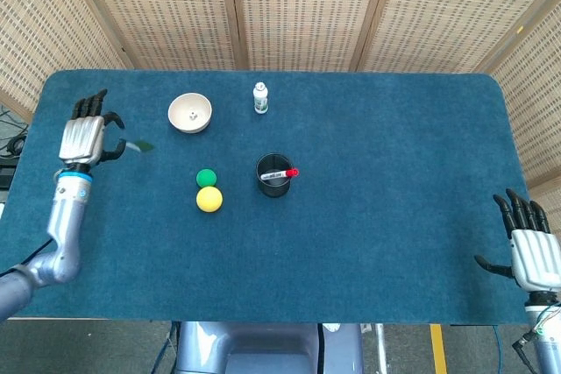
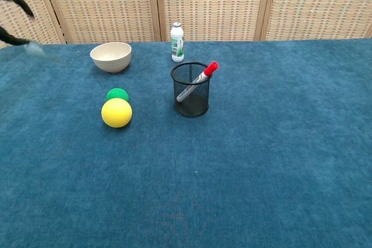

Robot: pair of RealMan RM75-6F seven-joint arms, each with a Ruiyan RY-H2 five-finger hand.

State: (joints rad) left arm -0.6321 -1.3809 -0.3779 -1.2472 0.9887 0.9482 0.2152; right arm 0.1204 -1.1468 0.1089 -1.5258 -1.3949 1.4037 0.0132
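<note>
bottle label: the small white bottle [image 2: 177, 42], standing at the upper middle of the chest view, is wearing a green and white label, but its print is showing too small to read.
marker: the red-capped marker [image 2: 199, 79] in the mesh cup [image 2: 190, 90] is showing no legible lettering.
elsewhere: no readable text, number or sign is showing in either view.

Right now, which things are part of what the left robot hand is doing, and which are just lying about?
In play:
- left robot hand, raised over the table's left end
- small flat card, pinched at that hand's fingertips

Lying about:
- cream bowl
- white bottle
- green ball
- yellow ball
- mesh cup with red-capped marker
- right robot hand, open, idle
</note>
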